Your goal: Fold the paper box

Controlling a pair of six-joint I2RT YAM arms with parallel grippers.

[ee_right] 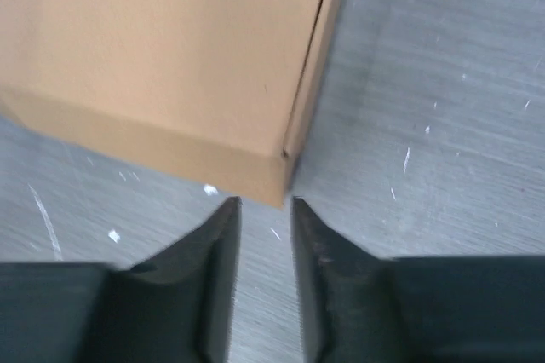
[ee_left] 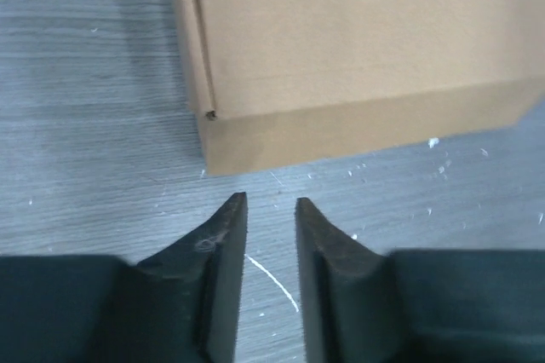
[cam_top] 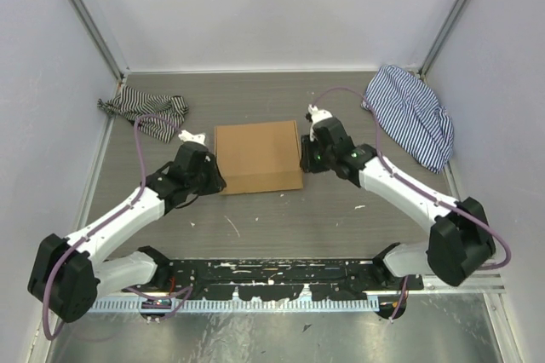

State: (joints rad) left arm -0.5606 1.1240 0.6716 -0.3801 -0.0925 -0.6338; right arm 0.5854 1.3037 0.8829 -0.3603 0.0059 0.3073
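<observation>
Blue cloth (cam_top: 411, 116) overhead only, paper box (cam_top: 258, 157) everywhere

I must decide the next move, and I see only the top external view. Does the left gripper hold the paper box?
Observer: No. The left gripper is open and empty; the paper box lies ahead of its tips, apart.
Operator: And the right one?
Observer: The right gripper is open too, with a box corner right at its tips; whether they touch, I cannot tell.
Operator: Is the top closed?
Observer: At both corners seen, the top lies flat on the side wall.
</observation>
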